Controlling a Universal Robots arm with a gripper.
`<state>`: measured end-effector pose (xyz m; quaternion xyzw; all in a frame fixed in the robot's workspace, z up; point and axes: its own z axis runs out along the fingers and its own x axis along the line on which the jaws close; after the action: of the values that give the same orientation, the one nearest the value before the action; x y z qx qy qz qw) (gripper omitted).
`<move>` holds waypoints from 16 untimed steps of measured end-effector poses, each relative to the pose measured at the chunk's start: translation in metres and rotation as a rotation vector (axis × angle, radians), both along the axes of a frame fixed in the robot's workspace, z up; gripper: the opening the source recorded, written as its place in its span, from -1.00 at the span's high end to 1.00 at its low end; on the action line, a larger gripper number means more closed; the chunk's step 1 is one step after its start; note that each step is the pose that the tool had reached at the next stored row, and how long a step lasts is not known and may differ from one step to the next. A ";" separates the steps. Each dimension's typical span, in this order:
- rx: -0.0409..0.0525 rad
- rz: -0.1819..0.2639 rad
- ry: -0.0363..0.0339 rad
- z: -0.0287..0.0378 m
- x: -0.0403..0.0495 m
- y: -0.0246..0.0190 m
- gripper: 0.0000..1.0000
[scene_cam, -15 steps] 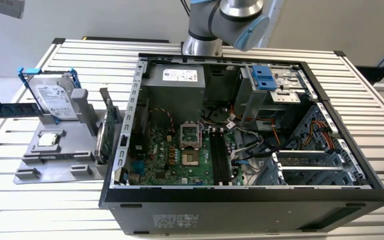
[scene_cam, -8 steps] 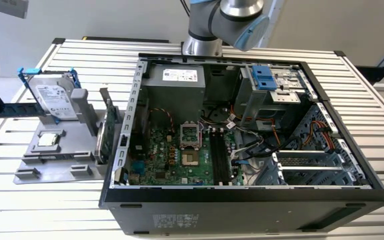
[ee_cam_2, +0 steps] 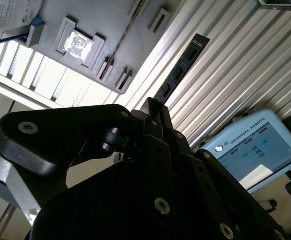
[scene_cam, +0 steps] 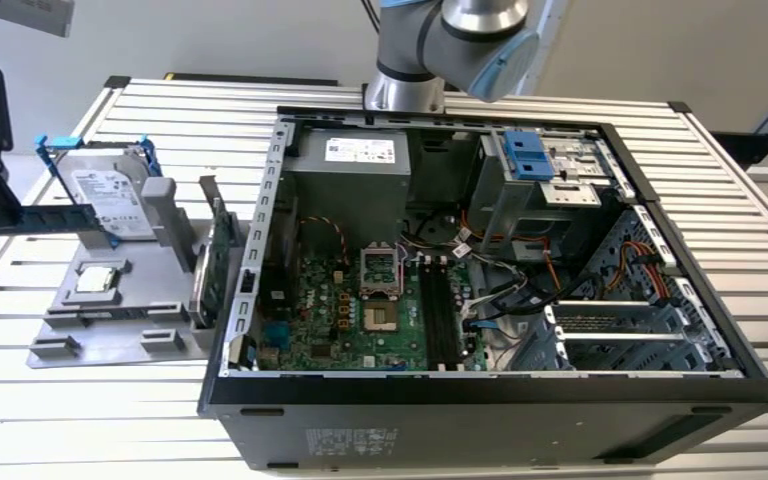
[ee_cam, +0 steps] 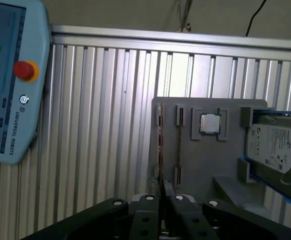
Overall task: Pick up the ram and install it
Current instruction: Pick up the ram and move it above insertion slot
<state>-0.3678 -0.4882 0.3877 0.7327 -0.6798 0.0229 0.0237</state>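
Exterior view: one ram [scene_cam: 17,220] held level above the surface [scene_cam: 718,170], to the exterior view's left of one open case [scene_cam: 491,420]. Second wrist view: claw [ee_cam_2: 153,106] clamped tight on it. First wrist view: one CPU [ee_cam: 210,123] and one hard drive [ee_cam: 275,147].

The table [scene_cam: 77,420] is ribbed bare metal with a brushed, semi-bright finish; the computer case [scene_cam: 491,425] is sheet metal, matt black outside and dull grey inside; the motherboard [scene_cam: 337,320] is green lacquered board; the fixture tray [ee_cam: 205,160] is smooth, matt grey plastic; the hard drive [ee_cam: 275,145] has a bright metal casing and a glossy label; its bracket [scene_cam: 45,155] is blue plastic; the processor [ee_cam: 210,123] has a polished metal lid; the gripper [ee_cam: 161,189] is matt black with bright screw heads; the teach pendant [ee_cam: 15,75] is smooth pale-blue plastic.
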 end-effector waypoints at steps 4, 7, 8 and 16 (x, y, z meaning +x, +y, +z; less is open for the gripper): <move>0.0000 0.000 0.0000 0.0000 0.0052 0.0008 1.00; -0.0001 0.000 0.0001 -0.0001 0.0096 0.0014 1.00; -0.0003 0.000 0.0005 0.0000 0.0112 0.0017 1.00; -0.0008 0.000 0.0014 0.0000 0.0246 0.0030 1.00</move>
<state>-0.3432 -0.4851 0.3877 0.7327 -0.6797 0.0227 0.0244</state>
